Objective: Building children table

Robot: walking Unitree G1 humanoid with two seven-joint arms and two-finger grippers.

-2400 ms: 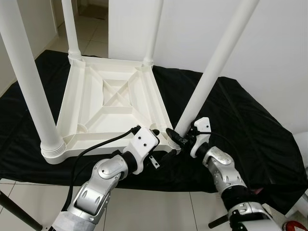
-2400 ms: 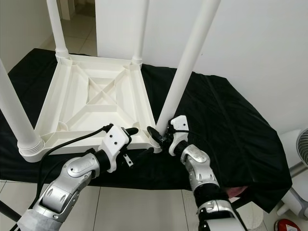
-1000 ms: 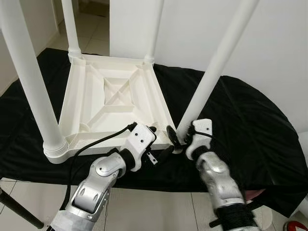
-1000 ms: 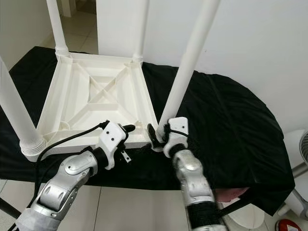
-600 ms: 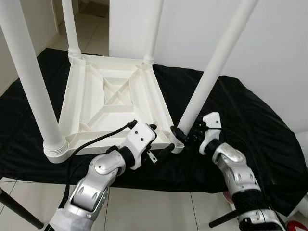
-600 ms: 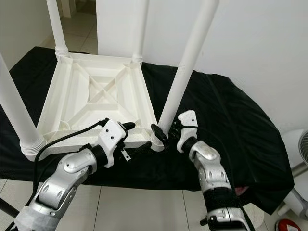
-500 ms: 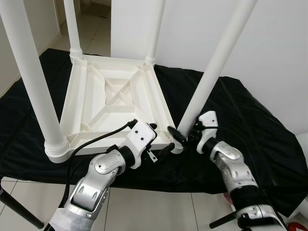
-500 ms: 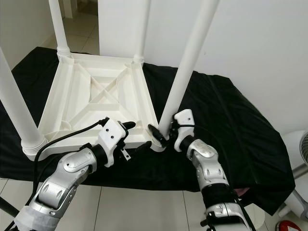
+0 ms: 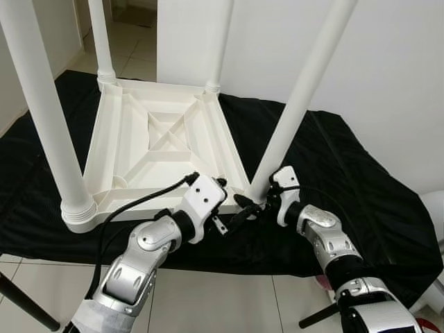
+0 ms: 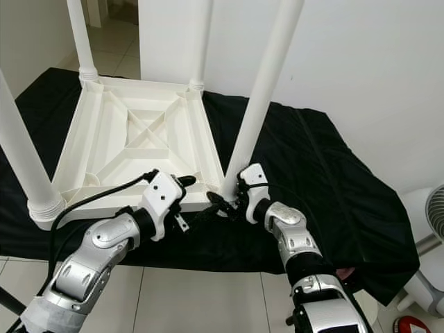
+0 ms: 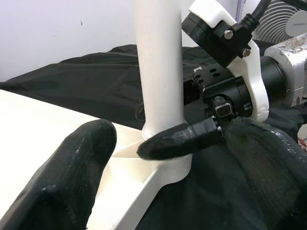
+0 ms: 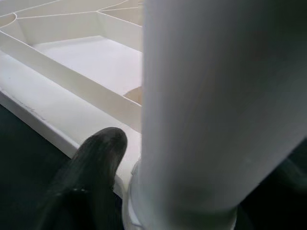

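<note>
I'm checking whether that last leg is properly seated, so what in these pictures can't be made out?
- Leg joint with the table frame: in the head views the right gripper covers it; the right wrist view is too close to show a seam.
- Tops of all four legs: cut off by the upper edge of the head views.
- Left gripper: its fingers are partly cut off in the left wrist view.
- Black cloth: what it covers is hidden.
</note>
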